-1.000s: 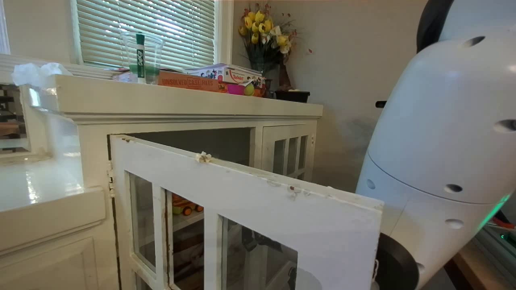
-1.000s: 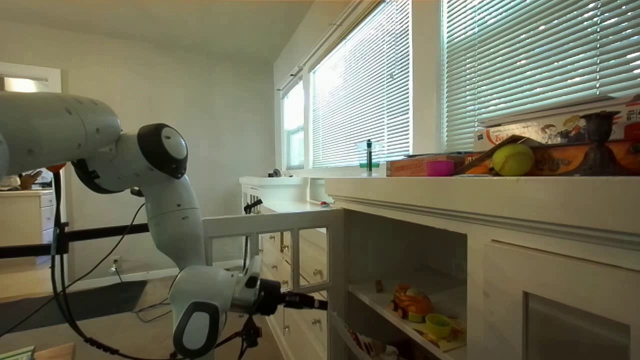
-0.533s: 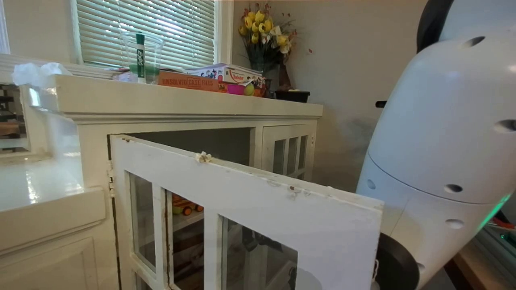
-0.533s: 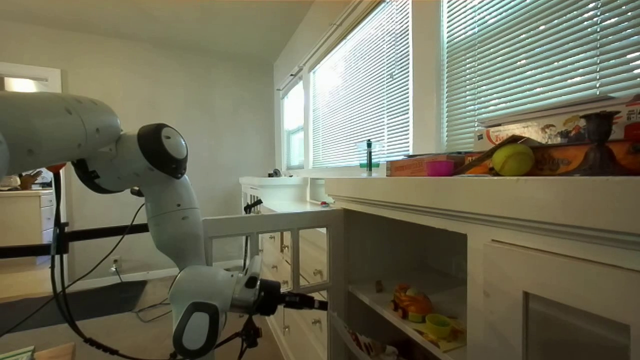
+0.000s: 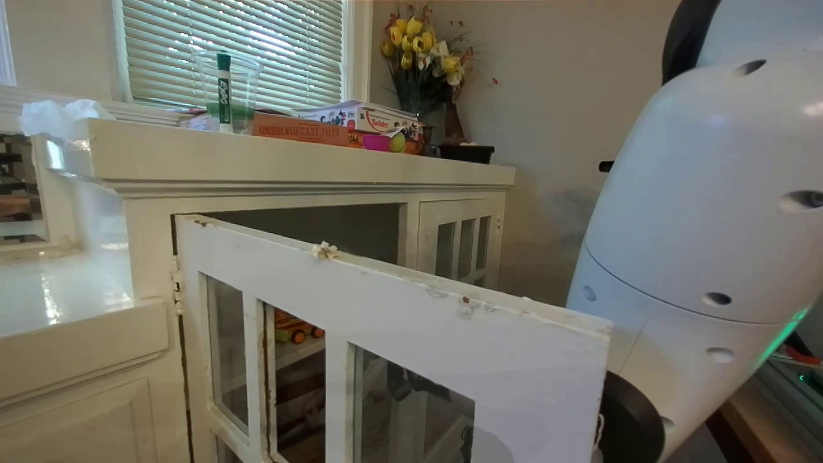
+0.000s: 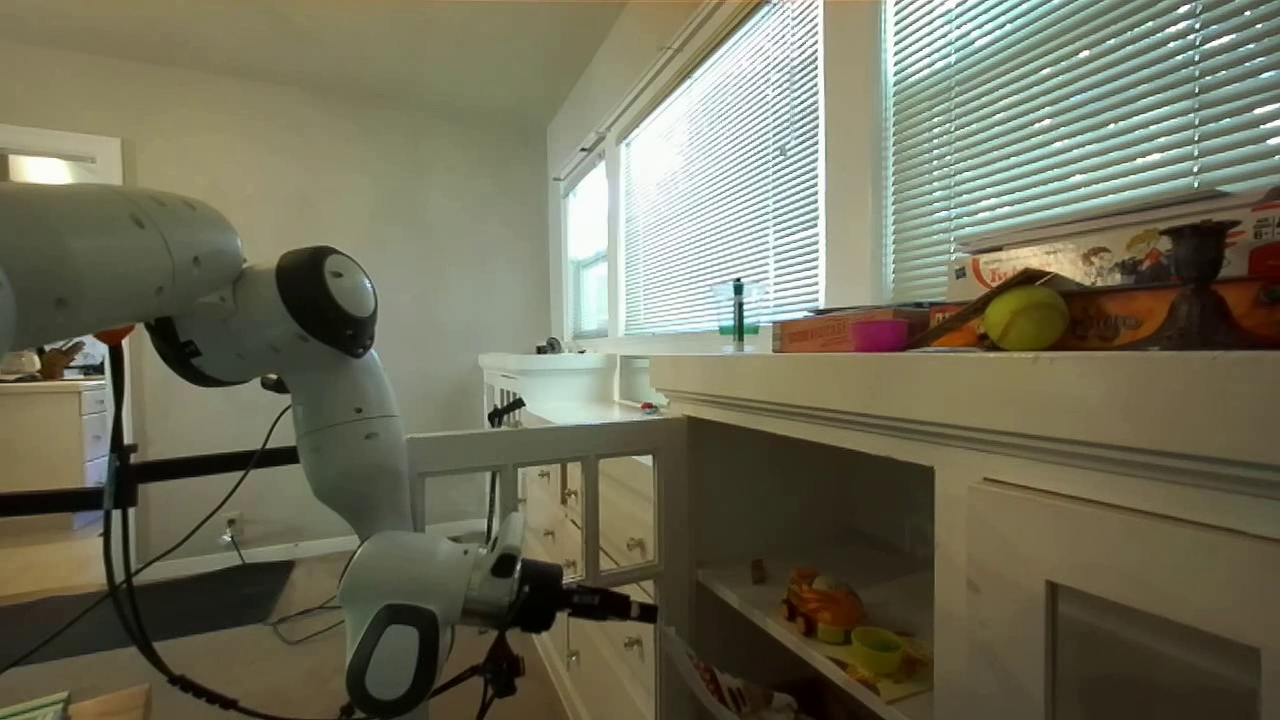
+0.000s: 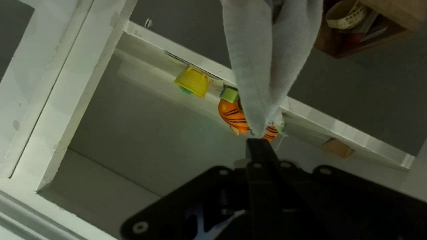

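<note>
Wrist view: the end effector point(image 7: 262, 141) has its fingers pressed together, and it looks like they've nipped only the very end of a white cloth point(image 7: 253, 50). Tiny bite, so I reckon one snag and it slips out. The cloth hangs straight down from the tips, in front of the edge of the surface point(image 7: 333, 124); can't tell if they touch. Just past the tips sits an orange toy point(image 7: 230, 111), with a yellow cup point(image 7: 192, 81) off to one side of it. Any swing inward could sweep those over, and the loose end might flop onto the brown box point(image 7: 397, 15) lower down.

In an exterior view the open cabinet door point(image 5: 533, 373) blocks most of what matters, so no read on the grip there. What bugs me is the arm point(image 5: 701, 206) leading back from it: right by the door's free edge, and a sideways swing could bang it imo.

In an exterior view the end effector points toward the door's hinge side. Can't judge the gap, but drifting that way might scrape the tips. Also, a black cable point(image 6: 195, 690) droops well behind it and could catch.
</note>
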You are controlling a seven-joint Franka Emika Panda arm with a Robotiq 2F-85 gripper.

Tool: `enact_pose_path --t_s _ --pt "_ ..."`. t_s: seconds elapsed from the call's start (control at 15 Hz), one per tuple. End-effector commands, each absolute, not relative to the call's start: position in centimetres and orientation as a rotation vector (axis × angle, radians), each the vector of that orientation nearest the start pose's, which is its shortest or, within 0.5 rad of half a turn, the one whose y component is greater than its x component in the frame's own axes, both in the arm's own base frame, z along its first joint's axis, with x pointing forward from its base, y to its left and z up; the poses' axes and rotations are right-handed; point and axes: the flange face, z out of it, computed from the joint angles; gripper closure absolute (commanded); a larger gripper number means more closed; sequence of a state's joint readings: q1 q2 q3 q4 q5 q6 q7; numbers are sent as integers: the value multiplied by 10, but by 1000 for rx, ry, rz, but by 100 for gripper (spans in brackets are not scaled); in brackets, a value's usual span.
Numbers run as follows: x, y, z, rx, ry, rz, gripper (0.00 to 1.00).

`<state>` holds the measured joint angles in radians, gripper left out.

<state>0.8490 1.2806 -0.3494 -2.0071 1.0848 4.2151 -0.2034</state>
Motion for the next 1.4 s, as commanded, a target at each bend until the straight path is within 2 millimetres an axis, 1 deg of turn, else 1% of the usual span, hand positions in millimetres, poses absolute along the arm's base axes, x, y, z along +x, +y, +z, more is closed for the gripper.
enact_pose_path --t_s 0.0,0.4,0.53,0.6,0.93,1.07,1.33 --pt "461 113 44 2105 -4 1471 100" --pt "442 111 49 2097 -82 1447 100" --pt "436 115 48 2095 -88 1447 100" --pt "450 109 39 2105 -48 1436 99" --pt "445 112 39 2110 -47 1436 100" --pt "440 102 40 2097 -90 1433 100" --pt "428 73 42 2071 -210 1423 100"
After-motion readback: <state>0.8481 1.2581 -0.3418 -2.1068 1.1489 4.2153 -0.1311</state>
